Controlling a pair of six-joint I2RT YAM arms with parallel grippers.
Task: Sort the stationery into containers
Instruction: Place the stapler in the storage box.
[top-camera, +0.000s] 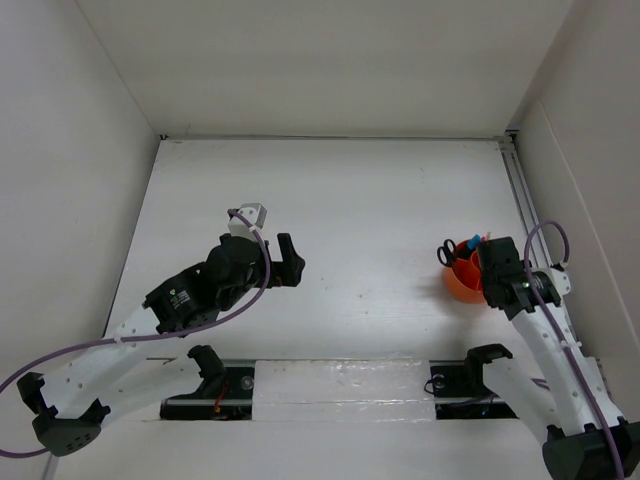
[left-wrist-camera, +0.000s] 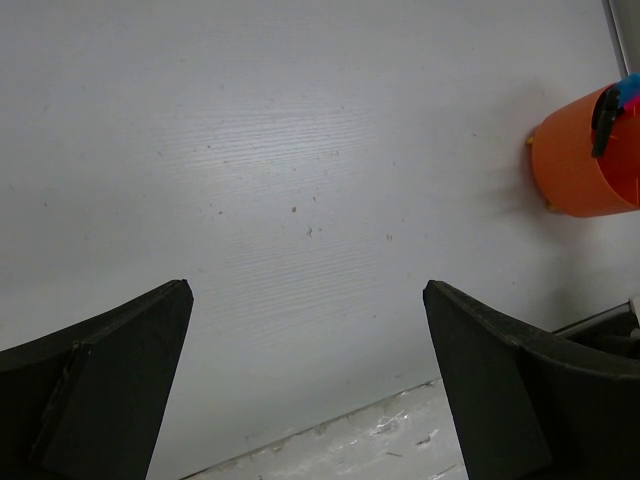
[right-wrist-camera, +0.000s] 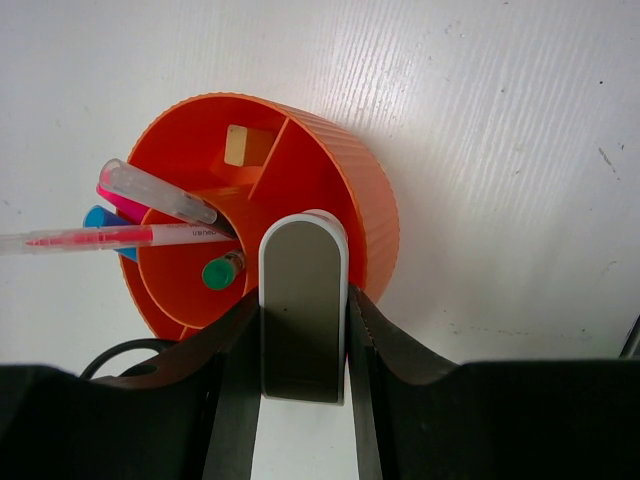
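Observation:
The round orange tub (right-wrist-camera: 340, 150) stands at the right of the table, also seen as the tub (top-camera: 460, 285) and the tub (left-wrist-camera: 580, 160). Its compartments hold a small yellow eraser (right-wrist-camera: 245, 145), a pink-capped marker (right-wrist-camera: 150, 192), a blue cap (right-wrist-camera: 100, 218), a thin pink pen (right-wrist-camera: 110, 238) and a green-ended pen (right-wrist-camera: 220, 272). Black scissors (top-camera: 447, 252) stick up from it. My right gripper (right-wrist-camera: 303, 300) is shut on a flat grey, white-edged eraser (right-wrist-camera: 303, 280) whose rounded end sits over the tub's near rim. My left gripper (top-camera: 290, 258) hangs open and empty over bare table at centre-left, as the left gripper (left-wrist-camera: 305, 290) shows.
White walls enclose the table on three sides. A metal rail (top-camera: 522, 190) runs along the right edge, close behind the tub. A glossy taped strip (top-camera: 340, 385) lies along the near edge between the arm bases.

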